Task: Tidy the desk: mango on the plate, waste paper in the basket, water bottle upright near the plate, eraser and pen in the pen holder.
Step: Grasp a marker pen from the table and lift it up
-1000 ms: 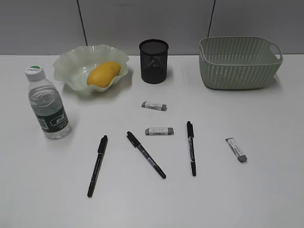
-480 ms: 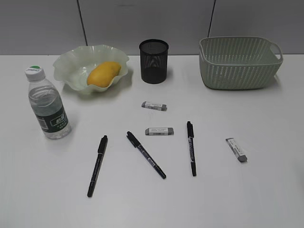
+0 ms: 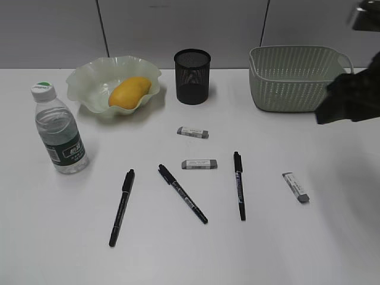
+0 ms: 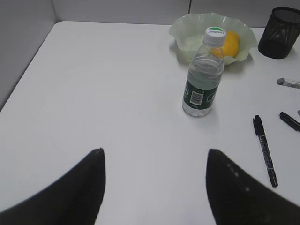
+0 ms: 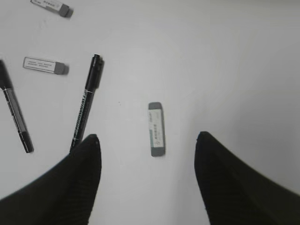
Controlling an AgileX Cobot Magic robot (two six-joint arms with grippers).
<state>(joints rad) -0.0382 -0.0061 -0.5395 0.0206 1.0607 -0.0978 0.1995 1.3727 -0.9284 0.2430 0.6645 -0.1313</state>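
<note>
The mango (image 3: 129,92) lies in the wavy green plate (image 3: 89,74). The water bottle (image 3: 59,132) stands upright left of the plate. Three erasers (image 3: 192,132) (image 3: 199,164) (image 3: 295,187) and three black pens (image 3: 122,206) (image 3: 182,193) (image 3: 238,184) lie on the desk. The black mesh pen holder (image 3: 192,76) and the basket (image 3: 297,80) stand at the back. My right gripper (image 5: 146,138) is open and empty above the right eraser (image 5: 156,129); its arm (image 3: 350,95) shows blurred at the right. My left gripper (image 4: 154,152) is open and empty, short of the bottle (image 4: 202,77). No waste paper shows.
A grey wall runs behind the desk. In the left wrist view the desk's left edge meets a grey panel (image 4: 18,51). A pen (image 5: 86,101) lies just left of the right gripper's left finger.
The right arm has come into the exterior view at the right, in front of the basket's right end. The objects on the desk have not moved.
</note>
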